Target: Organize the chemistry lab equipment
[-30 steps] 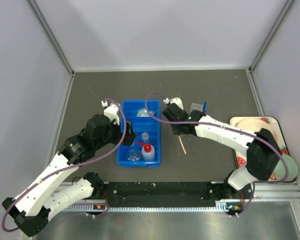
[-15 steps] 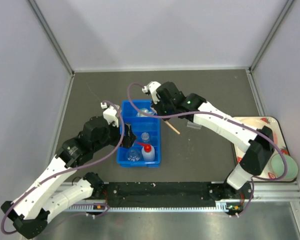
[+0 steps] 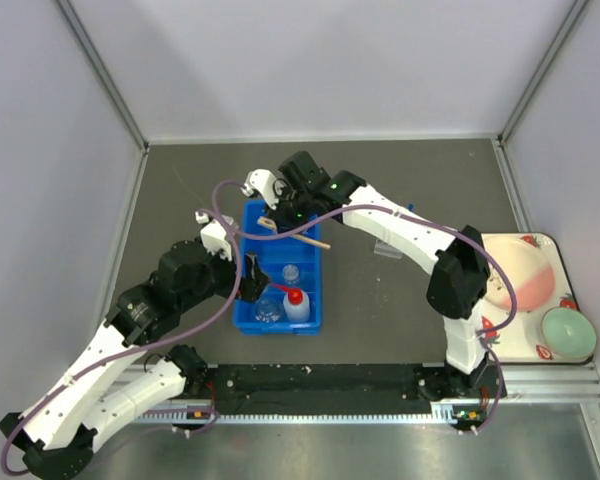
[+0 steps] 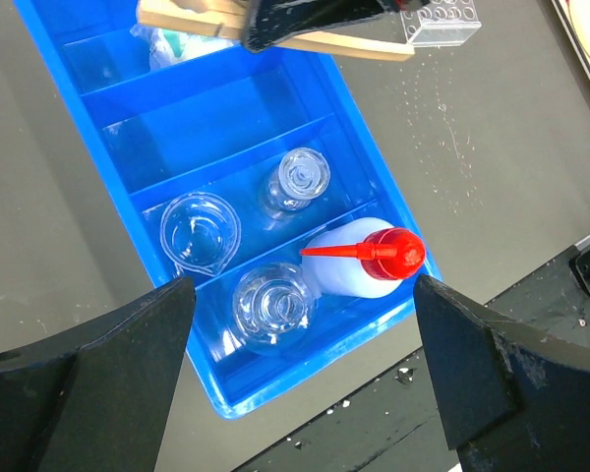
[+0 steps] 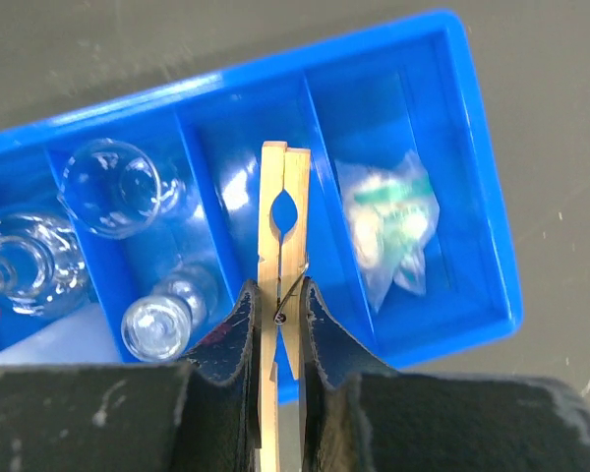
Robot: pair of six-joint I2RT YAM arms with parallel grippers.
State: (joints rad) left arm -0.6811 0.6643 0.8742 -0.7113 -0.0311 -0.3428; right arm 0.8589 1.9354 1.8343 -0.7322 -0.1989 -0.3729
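Right wrist view has the right gripper's (image 5: 278, 315) fingers pressed tight on the wooden clamp (image 5: 283, 226), pinching it at its spring. The free end points out over the blue bin (image 5: 472, 197). A second ago this arm held the clamp low over the bare counter just right of the bin, near the clear tube rack (image 3: 385, 245). It has since swung across and now hangs above the bin's far half. The clamp lies over the one compartment with nothing in it, next to the end compartment holding the bag of small items (image 5: 388, 231).

It looks lifted clear of the bin, not yet lowered, so the carry seems finished and the drop is what remains. Aim matters, since the clamp sits close to the divider on the bag's side.

The left gripper (image 4: 300, 285) has hardly shifted, its fingers spread wide and holding nothing above the bin's near end. Beneath it are the white squeeze bottle (image 4: 364, 270), two flasks (image 4: 297, 177) (image 4: 270, 307) and the beaker (image 4: 199, 228), already sorted. The tube rack, right of the bin, is probably what is left to organise.
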